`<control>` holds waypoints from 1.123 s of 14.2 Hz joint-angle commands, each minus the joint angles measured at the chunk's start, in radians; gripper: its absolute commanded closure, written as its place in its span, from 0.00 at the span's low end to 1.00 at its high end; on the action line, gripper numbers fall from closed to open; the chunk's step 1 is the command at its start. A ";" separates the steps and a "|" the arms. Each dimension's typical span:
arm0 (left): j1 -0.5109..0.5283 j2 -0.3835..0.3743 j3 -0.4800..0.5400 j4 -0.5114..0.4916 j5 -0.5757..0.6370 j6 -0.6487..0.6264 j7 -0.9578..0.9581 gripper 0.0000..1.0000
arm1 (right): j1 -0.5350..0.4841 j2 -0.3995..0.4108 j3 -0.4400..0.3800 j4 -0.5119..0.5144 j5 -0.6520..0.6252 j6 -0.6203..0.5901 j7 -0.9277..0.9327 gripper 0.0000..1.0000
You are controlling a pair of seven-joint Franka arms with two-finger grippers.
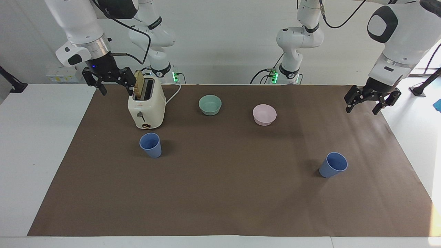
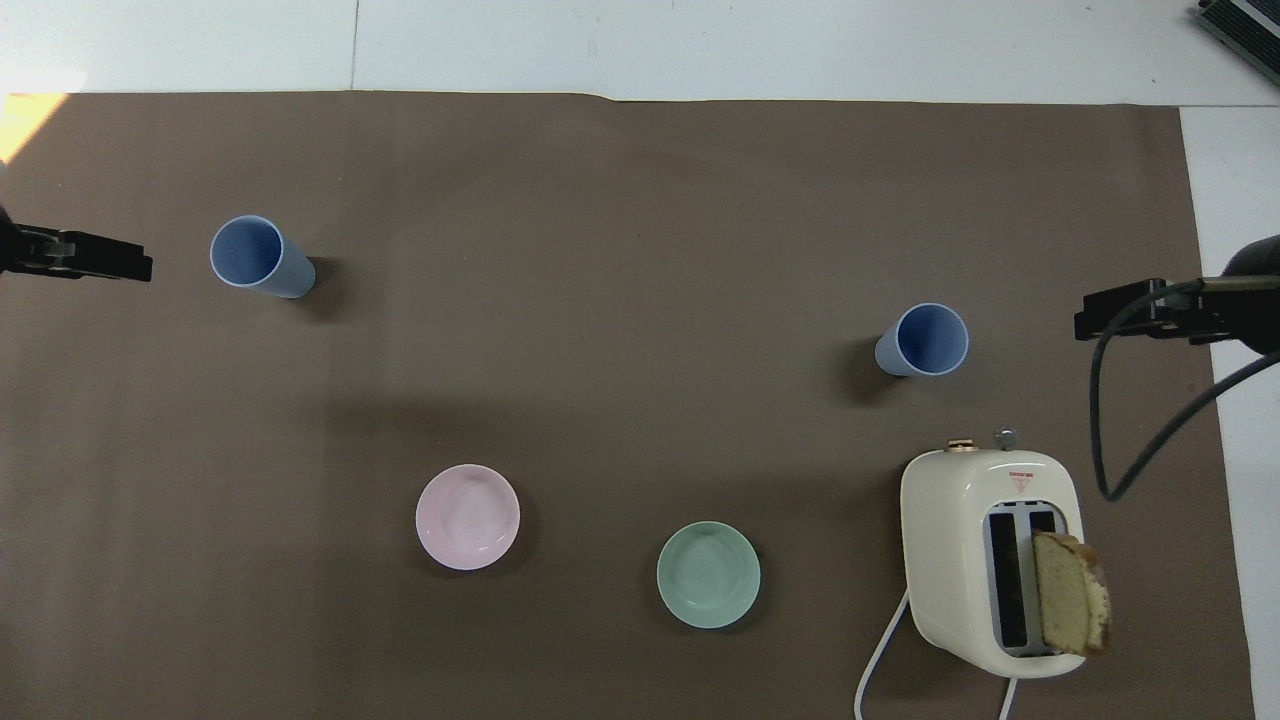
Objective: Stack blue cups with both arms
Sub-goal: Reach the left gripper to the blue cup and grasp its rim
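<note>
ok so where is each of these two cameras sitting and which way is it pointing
Facing view: high across the table, looking at the robots; arms show in part, left gripper and right gripper open, both raised.
Overhead view: high above the robots' end, looking steeply down and forward; only the grippers' tips show at its side edges.
Shared, half a turn apart: both blue cups, toaster, teal bowl, pink bowl.

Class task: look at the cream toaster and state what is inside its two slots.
The glossy cream two-slot toaster holds one slice of pale bread with a brown crust, sticking up from the slot toward the right arm's end. The other slot looks empty from above; its depths stay dark.
</note>
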 commanded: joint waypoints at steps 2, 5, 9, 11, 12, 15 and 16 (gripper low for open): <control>0.016 0.077 0.000 -0.022 -0.012 0.112 0.006 0.00 | -0.011 -0.027 0.004 -0.030 -0.008 0.009 -0.022 0.00; 0.019 0.149 0.002 -0.029 -0.018 0.193 0.009 0.00 | -0.011 -0.027 0.004 -0.028 -0.010 0.008 -0.022 0.00; 0.027 0.234 0.000 -0.086 -0.056 0.345 0.042 0.00 | -0.011 -0.027 0.004 -0.028 -0.010 0.008 -0.022 0.00; 0.027 0.267 0.000 -0.114 -0.082 0.422 0.042 0.00 | -0.011 -0.027 0.004 -0.030 -0.010 0.008 -0.022 0.00; 0.028 0.267 0.000 -0.126 -0.082 0.422 0.044 0.00 | -0.011 -0.027 0.004 -0.030 -0.010 0.008 -0.022 0.00; 0.039 0.260 0.000 -0.151 -0.082 0.421 0.042 0.31 | -0.011 -0.027 0.004 -0.028 -0.008 0.008 -0.022 0.00; 0.036 0.258 0.000 -0.154 -0.082 0.415 0.042 0.54 | -0.011 -0.027 0.004 -0.028 -0.010 0.008 -0.022 0.00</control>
